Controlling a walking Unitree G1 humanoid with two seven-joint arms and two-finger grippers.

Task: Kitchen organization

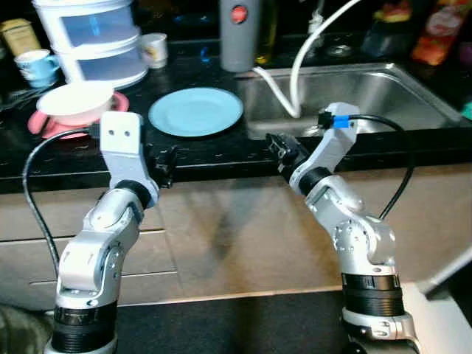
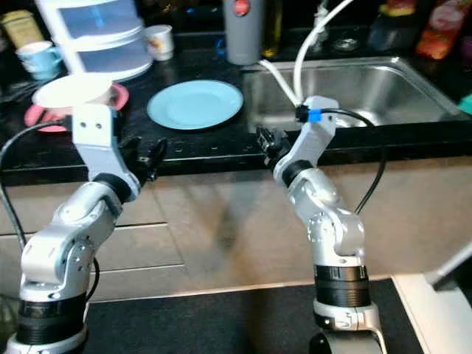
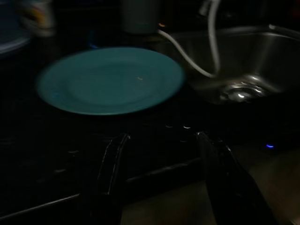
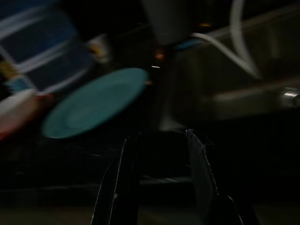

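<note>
Turquoise round plate (image 1: pixel 195 111) lies flat on black counter (image 1: pixel 221 151); both grippers gape, empty.

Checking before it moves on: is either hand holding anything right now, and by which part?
Nothing. The left hand and right hand are both open and empty.

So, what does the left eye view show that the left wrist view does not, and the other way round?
Left eye view: both arms, the right gripper at the counter edge, the white bowl on a pink plate, the blue cup.

Left wrist view: the left gripper with its fingers apart and nothing between them, seen from behind, and the sink drain.

Both: the blue plate, the sink, the white hose.
</note>
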